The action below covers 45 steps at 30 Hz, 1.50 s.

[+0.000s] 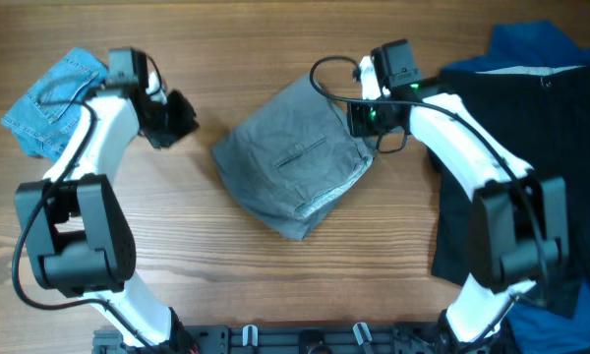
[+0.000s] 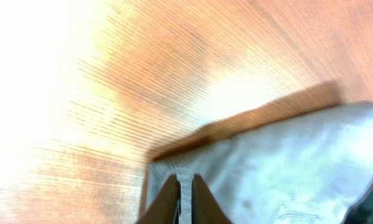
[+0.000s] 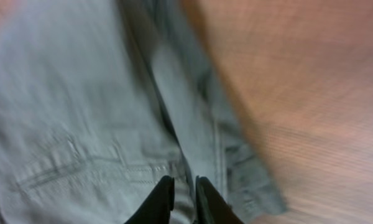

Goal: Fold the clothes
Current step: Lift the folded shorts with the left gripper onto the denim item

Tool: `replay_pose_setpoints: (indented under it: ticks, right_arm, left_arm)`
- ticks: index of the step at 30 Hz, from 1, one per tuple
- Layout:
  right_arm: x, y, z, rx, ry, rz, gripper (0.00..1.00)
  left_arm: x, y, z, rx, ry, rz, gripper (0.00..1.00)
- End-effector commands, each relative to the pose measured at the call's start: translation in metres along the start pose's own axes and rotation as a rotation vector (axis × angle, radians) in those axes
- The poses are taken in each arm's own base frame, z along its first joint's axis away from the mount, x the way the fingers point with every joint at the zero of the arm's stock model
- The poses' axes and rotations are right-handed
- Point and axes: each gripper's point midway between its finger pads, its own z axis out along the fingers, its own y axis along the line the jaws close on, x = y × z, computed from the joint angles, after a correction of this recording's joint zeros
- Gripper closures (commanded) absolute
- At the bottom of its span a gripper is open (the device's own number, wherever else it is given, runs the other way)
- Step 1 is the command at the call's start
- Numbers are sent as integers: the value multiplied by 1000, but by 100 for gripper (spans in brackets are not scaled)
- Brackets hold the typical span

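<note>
Grey shorts (image 1: pixel 295 162) lie bunched at the middle of the desk (image 1: pixel 275 39). Left arm bends inward, left pincer (image 1: pixel 177 120) nearly shut, empty, near their left corner. Right arm reaches in, right pincer (image 1: pixel 366 123) closing on a ridge of the shorts

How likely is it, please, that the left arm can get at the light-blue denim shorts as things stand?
Probably yes: the light-blue denim shorts lie uncovered on the wooden table beside the left arm, whose fingers look empty; it must only turn away from the plain grey cotton shorts.
</note>
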Motion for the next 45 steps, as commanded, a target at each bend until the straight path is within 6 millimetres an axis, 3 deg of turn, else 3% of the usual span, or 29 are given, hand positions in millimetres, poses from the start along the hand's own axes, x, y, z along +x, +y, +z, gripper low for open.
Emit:
replay_pose_setpoints:
  ticks: [1, 3, 4, 5, 7, 8, 9, 12, 13, 15, 18, 22, 27, 29, 31, 32, 34, 35, 37, 41, 45]
  right_arm:
    - [44, 22, 25, -182, 199, -14, 87]
    - [75, 12, 31, -145, 330, 10, 92]
    - [88, -4, 35, -61, 381, 41, 93]
    - [99, -34, 39, 121, 419, 126, 95]
    - [101, -57, 44, 261, 414, 182, 95]
    - [99, -57, 50, 252, 403, 180, 95]
    - [98, -54, 54, 228, 399, 184, 94]
    - [97, -47, 56, 192, 399, 195, 95]
    - [97, -46, 56, 185, 400, 196, 94]
    - [97, -46, 56, 185, 399, 196, 95]
    - [97, -46, 56, 185, 400, 196, 94]
    - [97, -44, 56, 170, 404, 192, 94]
    - [98, -42, 57, 160, 406, 191, 94]
    - [98, -42, 57, 161, 405, 192, 94]
    - [98, -42, 57, 161, 405, 193, 94]
    - [98, -42, 56, 161, 406, 194, 95]
    - [99, -42, 55, 163, 414, 195, 96]
    - [100, -42, 52, 164, 417, 197, 96]
    - [96, -39, 42, 160, 405, 194, 96]
    - [75, -23, 4, 121, 322, 141, 96]
    - [43, -4, -45, 71, 144, 85, 96]
  left_arm:
    - [-2, -25, -29, -25, 9, 171, 86]
    - [19, -26, -31, -52, 84, 167, 84]
    - [30, -24, -30, -69, 122, 164, 82]
    - [49, -21, -28, -97, 184, 162, 79]
    - [71, -19, -25, -128, 251, 168, 72]
    - [84, -18, -21, -144, 288, 178, 62]
    - [97, -17, -15, -158, 319, 191, 46]
    - [130, -8, 0, -196, 399, 212, 9]
    - [144, -3, 7, -201, 432, 216, 0]
    - [169, 2, 24, -168, 488, 208, 0]
    - [187, 11, 48, -118, 501, 114, 0]
    - [191, 22, 73, -82, 446, 39, 0]
    - [200, 9, 108, 43, 345, -18, 0]
    - [202, 4, 119, 69, 319, 16, 1]
    - [209, -1, 129, 79, 324, 52, 13]
    - [212, -1, 132, 77, 330, 66, 25]
    - [214, 0, 133, 80, 334, 105, 66]
    - [214, 1, 132, 81, 335, 129, 80]
    - [214, 9, 128, 62, 351, 142, 96]
    - [191, 20, 96, 40, 355, 125, 96]
    - [141, -12, 23, 136, 307, 114, 96]
